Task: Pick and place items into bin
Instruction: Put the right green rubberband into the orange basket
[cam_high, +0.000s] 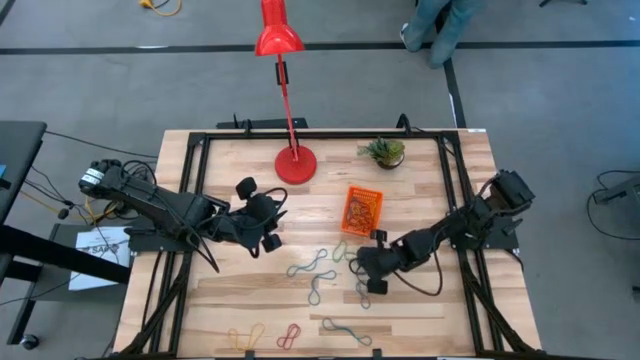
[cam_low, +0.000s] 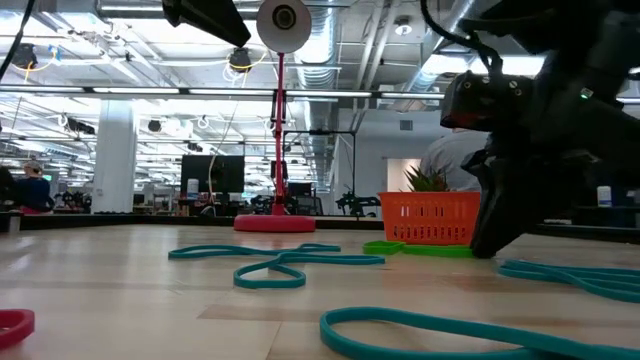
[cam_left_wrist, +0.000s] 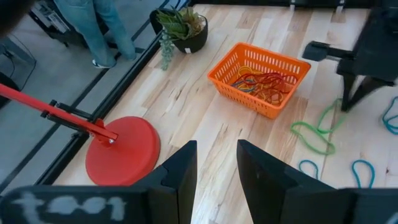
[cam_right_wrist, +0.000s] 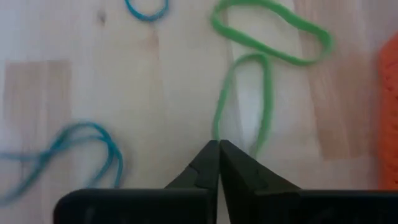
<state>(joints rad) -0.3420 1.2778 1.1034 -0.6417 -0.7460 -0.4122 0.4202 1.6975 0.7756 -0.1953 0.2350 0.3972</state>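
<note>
The orange bin (cam_high: 346, 211) (cam_left_wrist: 249, 99) stands right of the table's middle and holds several red and yellow bands (cam_left_wrist: 264, 81). Two green bands (cam_right_wrist: 245, 93) (cam_high: 340, 250) lie flat on the table just near of it. My right gripper (cam_high: 355, 262) (cam_right_wrist: 219, 148) is shut and points down, its tips at one green band's near end (cam_low: 410, 247). My left gripper (cam_high: 272, 213) (cam_left_wrist: 217, 171) is open and hangs above the table, left of the bin and near the lamp base, touching nothing. Teal bands (cam_high: 310, 266) lie loose between the two grippers. My right gripper comes from above with its shut fingertips (cam_right_wrist: 211, 155) at the near end of one green band (cam_right_wrist: 216, 127), which lies flat on the wood. The fingers themselves hide that end, so I cannot tell whether they touch or pinch it.
The red lamp's round base (cam_high: 295, 165) and a potted plant (cam_high: 385, 152) stand near the far edge. More teal bands (cam_high: 345, 330), a yellow one (cam_high: 245, 337) and a red one (cam_high: 288, 335) lie by the near edge. A person's legs (cam_high: 440, 25) show beyond the table.
</note>
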